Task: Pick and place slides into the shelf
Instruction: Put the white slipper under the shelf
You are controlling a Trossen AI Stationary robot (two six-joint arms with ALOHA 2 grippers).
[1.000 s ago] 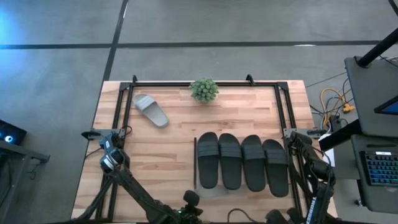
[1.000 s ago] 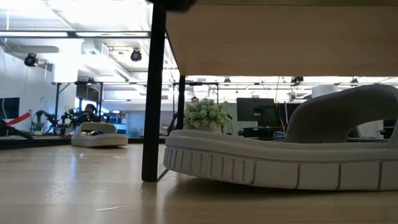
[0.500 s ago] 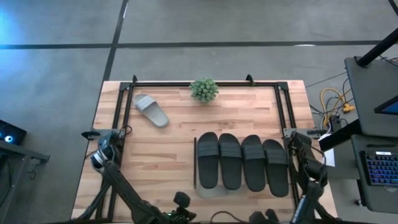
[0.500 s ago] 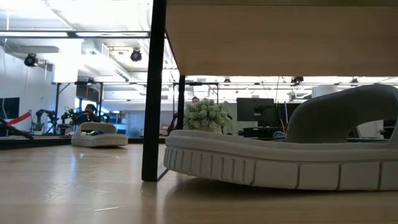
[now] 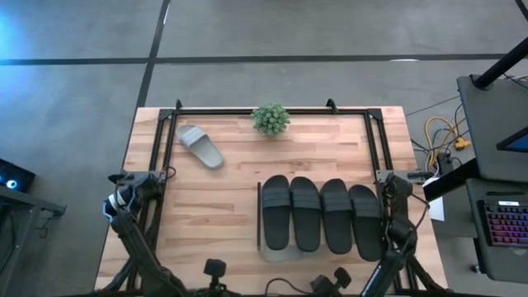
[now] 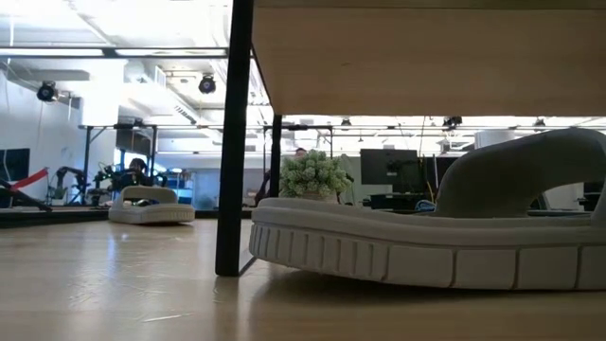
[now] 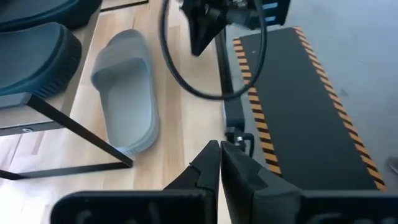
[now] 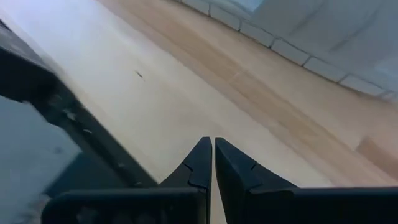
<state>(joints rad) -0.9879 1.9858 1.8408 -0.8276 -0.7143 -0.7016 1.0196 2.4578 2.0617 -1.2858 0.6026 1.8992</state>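
Four black slides (image 5: 322, 214) lie side by side on the shelf's wood top board (image 6: 426, 57). Beneath that board a light grey slide (image 6: 426, 246) rests sole-down on the table. Another grey slide (image 5: 200, 146) (image 7: 127, 87) lies sole-down at the table's far left. My left gripper (image 5: 128, 191) (image 7: 221, 155) hangs shut and empty over the table's front edge, well short of that slide. My right gripper (image 5: 386, 191) (image 8: 211, 149) is shut and empty, low over the table just in front of the shelf, near a pale ribbed sole (image 8: 311, 37).
A small potted plant (image 5: 271, 119) stands at the far edge. A black tube frame (image 5: 169, 140) runs around the table. The shelf's dark leg (image 6: 232, 142) stands on the table. Bare wood (image 5: 223, 206) lies left of the shelf.
My left gripper has risen and swung toward the table's left edge, rolling as it went. My right gripper has come down and moved left along the shelf's front. Both have stayed shut. No slide has moved.
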